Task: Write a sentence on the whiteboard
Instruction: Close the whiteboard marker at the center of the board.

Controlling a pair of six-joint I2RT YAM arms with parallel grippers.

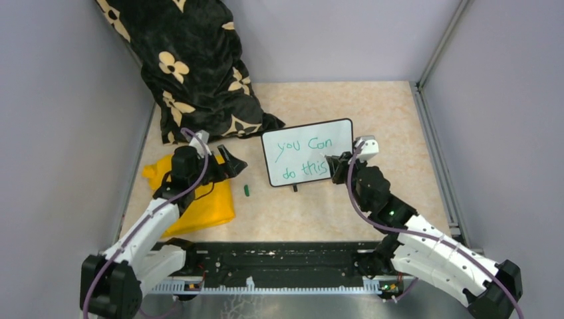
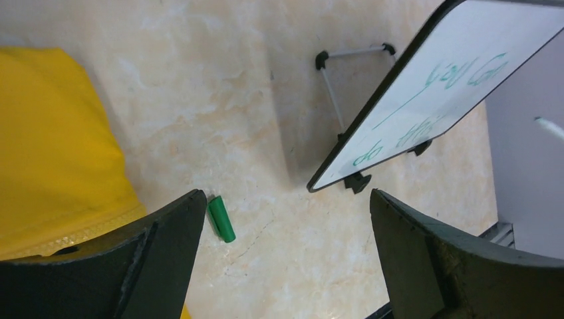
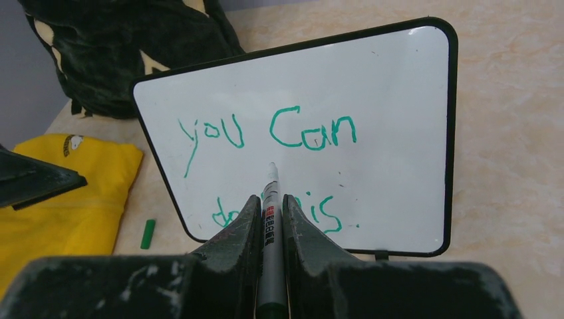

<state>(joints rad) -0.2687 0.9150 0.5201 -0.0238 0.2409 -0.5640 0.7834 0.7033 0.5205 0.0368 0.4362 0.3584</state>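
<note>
Whiteboard (image 1: 307,151) stands propped on the counter (image 1: 358,226) in our top view, sentence (image 1: 302,158) facing us. Left wrist: our left hand (image 2: 286,199) hangs spread apart near the green cap (image 2: 221,218). Right wrist: our right hand (image 3: 269,206) clamps the marker (image 3: 271,178), tip toward the whiteboard to write.

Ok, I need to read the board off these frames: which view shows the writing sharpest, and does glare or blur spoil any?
Right wrist: writing sharp, though the marker hides part of line two; left wrist: board oblique, writing pale and foreshortened; top: small but legible, no glare.
</note>
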